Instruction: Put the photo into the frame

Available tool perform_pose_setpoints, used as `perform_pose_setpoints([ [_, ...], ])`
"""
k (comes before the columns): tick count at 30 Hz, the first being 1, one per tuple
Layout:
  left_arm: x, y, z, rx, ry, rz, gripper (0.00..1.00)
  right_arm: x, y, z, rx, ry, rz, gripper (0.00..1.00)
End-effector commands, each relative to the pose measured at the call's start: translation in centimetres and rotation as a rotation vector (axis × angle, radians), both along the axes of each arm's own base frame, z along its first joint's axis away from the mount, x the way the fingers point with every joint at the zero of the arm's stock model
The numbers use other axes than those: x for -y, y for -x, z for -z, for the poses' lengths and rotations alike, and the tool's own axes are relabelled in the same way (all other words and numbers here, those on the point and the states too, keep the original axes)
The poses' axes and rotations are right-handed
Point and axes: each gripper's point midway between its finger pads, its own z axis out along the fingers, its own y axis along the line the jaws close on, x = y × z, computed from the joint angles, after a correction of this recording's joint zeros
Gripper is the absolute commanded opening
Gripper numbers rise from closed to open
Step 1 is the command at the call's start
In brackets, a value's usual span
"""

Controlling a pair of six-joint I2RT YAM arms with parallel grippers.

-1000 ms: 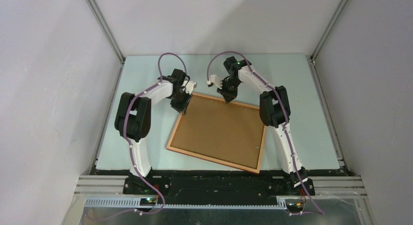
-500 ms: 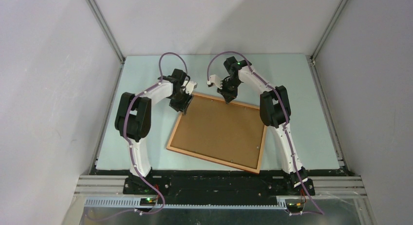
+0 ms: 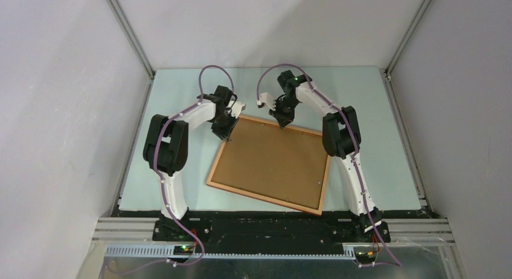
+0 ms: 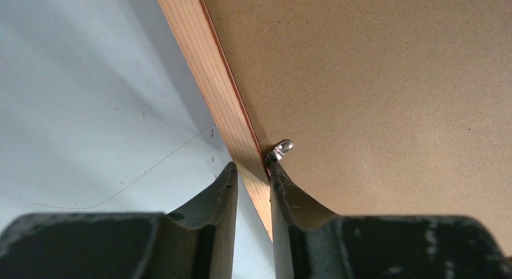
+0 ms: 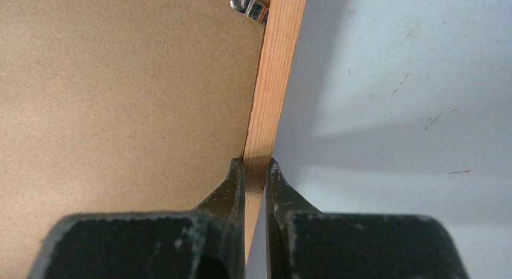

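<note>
- At the frame's (image 4: 202, 61) left rail, close to its far corner, the left gripper (image 4: 252, 167) is pressed together on the wood, one finger on the table (image 3: 374, 140) side and one on the board (image 3: 272, 161) side.
- On the frame's far rail the right gripper (image 5: 254, 163) pinches the moulding the same way.
- The frame lies back-up and skewed on the table, with the board seated inside it.
- The photo shows in no view. If it is in the frame, the board hides it, so its seating cannot be confirmed.
- Risk: both holds sit on narrow rails toward the frame's far end. A lift from there would load the near end, and the wood could slip out of the fingers.
- Risk: the left finger touches a metal tab (image 4: 281, 149) at the frame's inner edge. A sideways pull could snag or bend it.
- Risk: whether the tabs lock the board is not clear. Tilting the frame could let the board, and any print beneath it, shift or drop.
- Risk: uneven motion between the arms could rack the thin frame.
</note>
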Motion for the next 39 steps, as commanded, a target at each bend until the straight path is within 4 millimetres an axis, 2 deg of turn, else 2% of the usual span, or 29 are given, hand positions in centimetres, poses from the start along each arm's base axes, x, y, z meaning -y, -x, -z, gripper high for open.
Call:
perform_pose_setpoints([
  [1,-0.8,-1.7,0.1,0.05,-0.048,0.024,0.25,2.3,0.4,1.6,-0.005,0.082,-0.034,0.0],
  [4,-0.7,-1.8,0.1,0.05,-0.043,0.022,0.21,2.3,0.4,1.7,-0.007,0.082,-0.033,0.0],
  [7,-0.7,-1.8,-0.1,0.053,-0.04,0.021,0.22,2.4,0.5,1.7,-0.007,0.082,-0.032,0.0],
  [9,-0.7,-1.8,-0.2,0.059,-0.042,0.018,0.28,2.4,0.5,1.6,-0.007,0.081,-0.027,0.0],
  [12,-1.0,-1.7,-0.6,0.066,-0.049,0.016,0.43,2.4,0.3,1.4,-0.004,0.076,-0.008,0.0],
  [16,-1.2,-1.7,-1.8,0.091,-0.035,-0.002,0.58,2.5,-0.1,1.0,0.006,0.066,0.024,0.02],
  [19,-1.2,-1.5,-2.4,0.101,-0.014,-0.014,0.67,2.4,-0.4,0.6,0.012,0.059,0.052,0.11],
  [25,-1.6,-0.7,-3.3,0.101,0.019,-0.033,0.73,2.3,-1.0,-1.1,0.029,0.023,0.12,0.3],
  [30,-1.3,-0.2,-3.6,0.075,0.094,-0.06,0.74,2.4,-1.1,-3.8,0.031,-0.036,0.193,0.45],
  [33,-0.7,0.1,-3.6,0.046,0.155,-0.08,0.73,3.1,-1.1,-5.9,0.037,-0.074,0.248,0.58],
  [34,-0.6,0.2,-3.4,0.035,0.165,-0.084,0.73,3.6,-0.8,-5.9,0.016,-0.079,0.278,0.62],
  [35,-0.3,0.4,-3.2,0.018,0.186,-0.091,0.72,3.7,-0.9,-7.0,0.037,-0.099,0.294,0.64],
  [36,-0.2,0.6,-3.0,0.007,0.196,-0.094,0.72,4.3,-0.4,-6.6,0.01,-0.098,0.328,0.68],
  [37,0.1,0.9,-2.7,-0.011,0.214,-0.1,0.71,4.4,-0.6,-7.9,0.038,-0.12,0.345,0.69],
  [38,0.2,1.0,-2.6,-0.02,0.222,-0.102,0.7,5.0,-0.2,-7.3,0.021,-0.118,0.386,0.71],
  [39,0.4,1.2,-2.4,-0.034,0.235,-0.105,0.7,5.5,0.6,-7.6,0.017,-0.116,0.406,0.72],
])
